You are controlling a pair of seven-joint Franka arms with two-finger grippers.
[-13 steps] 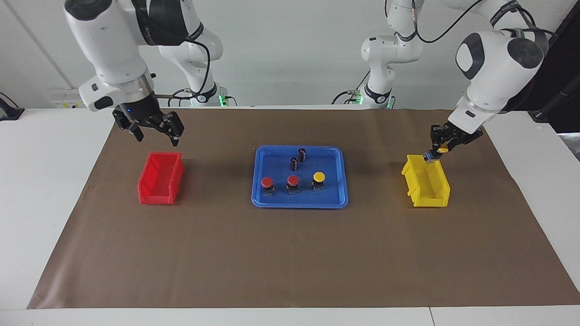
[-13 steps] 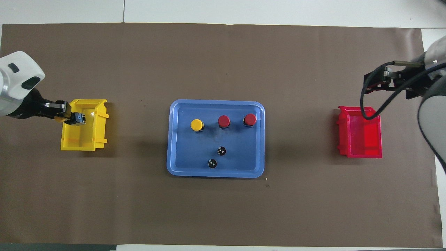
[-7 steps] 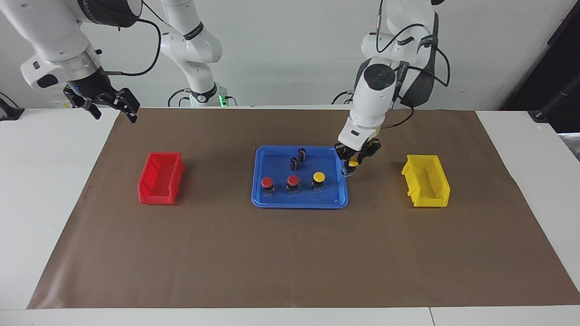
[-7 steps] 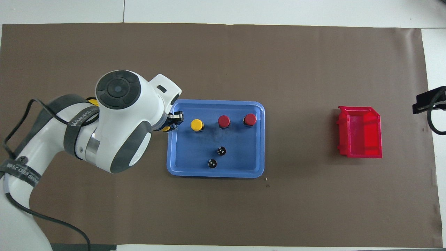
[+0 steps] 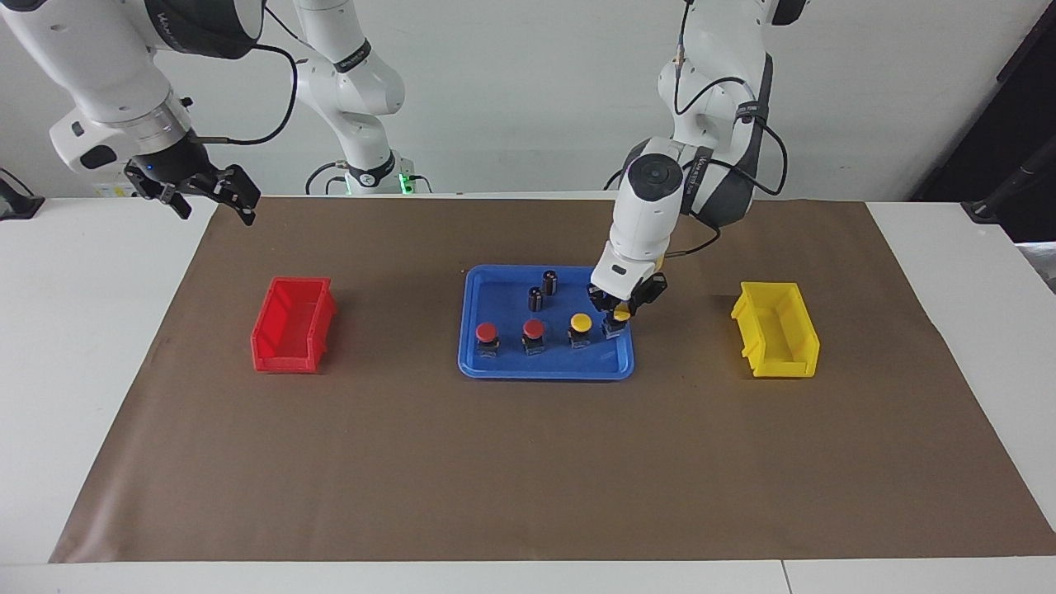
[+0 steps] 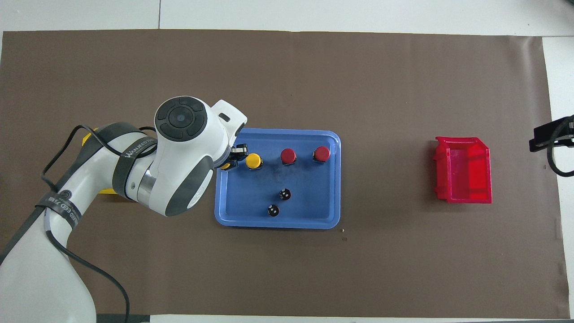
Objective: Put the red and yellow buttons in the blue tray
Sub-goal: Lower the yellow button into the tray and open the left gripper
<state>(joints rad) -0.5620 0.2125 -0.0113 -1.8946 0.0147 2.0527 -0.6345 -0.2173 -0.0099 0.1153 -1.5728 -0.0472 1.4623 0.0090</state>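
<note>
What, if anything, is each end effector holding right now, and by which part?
The left end effector holds a yellow button by its cap end, over the blue tray. The right end effector holds nothing.

My left fingers (image 5: pixel 617 313) hold a yellow button (image 5: pixel 622 314) low over the blue tray (image 5: pixel 546 370) at its end toward my left arm, just beside another yellow button (image 5: pixel 581 328) and two red buttons (image 5: pixel 510 333) standing upright in a row.

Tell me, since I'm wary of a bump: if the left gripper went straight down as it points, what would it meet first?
Likely the blue tray floor: the left gripper holds a yellow button low over it, beside the standing yellow button. The remaining height is unclear.
</note>
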